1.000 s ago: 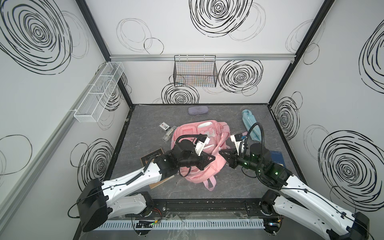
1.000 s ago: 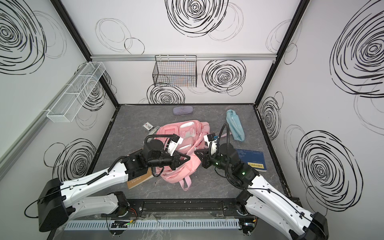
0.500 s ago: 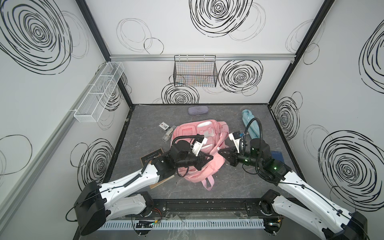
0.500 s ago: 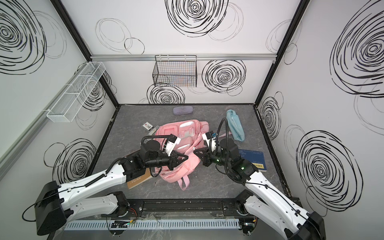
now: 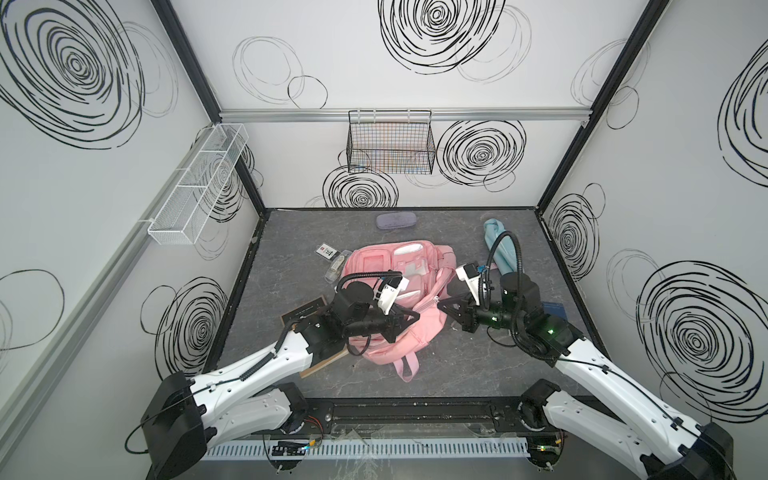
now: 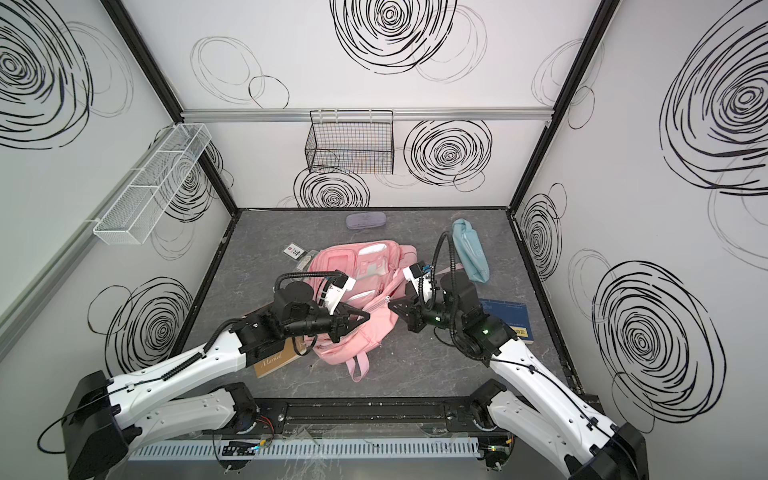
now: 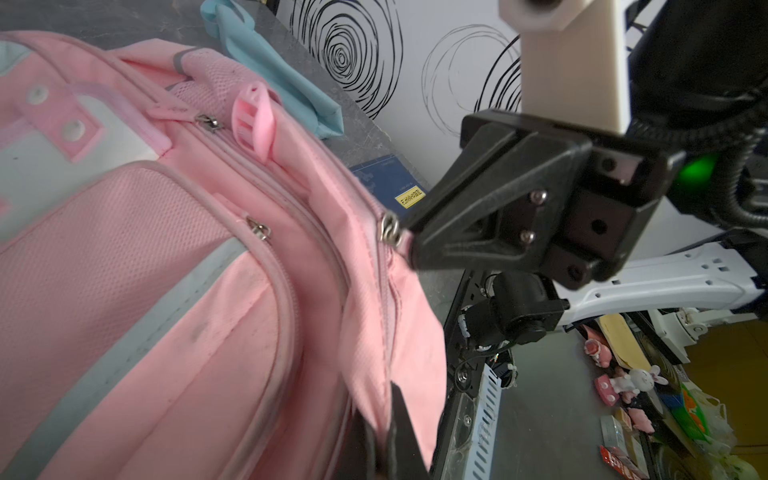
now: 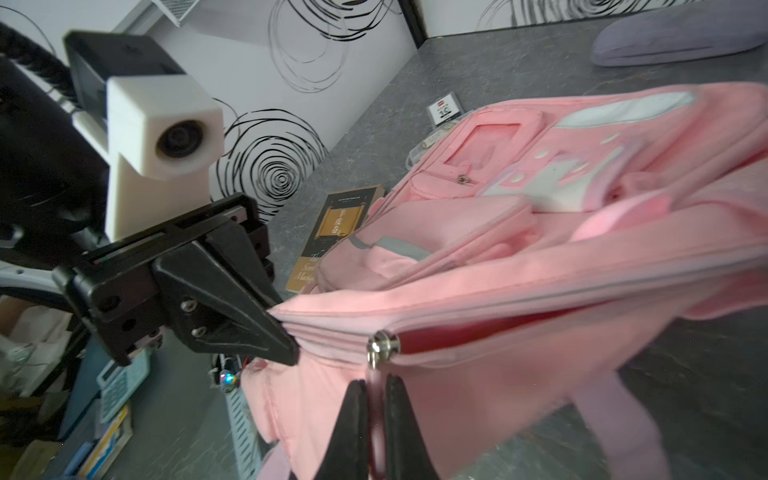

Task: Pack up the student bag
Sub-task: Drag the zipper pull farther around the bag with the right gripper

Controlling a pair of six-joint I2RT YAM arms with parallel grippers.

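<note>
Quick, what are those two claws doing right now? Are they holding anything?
Left gripper: closed, pinching the fabric edge of the student bag beside the zipper.
Right gripper: closed on the bag's zipper pull.

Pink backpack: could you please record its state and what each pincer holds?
bag: large pink fabric backpack, lying on the grey tabletop
main zip: partly open, reddish interior showing
left pincer: shut on the backpack's fabric edge by the zip
right pincer: shut on the zip's pink pull tab
outside bag: light-blue fabric pouch, blue book
</note>
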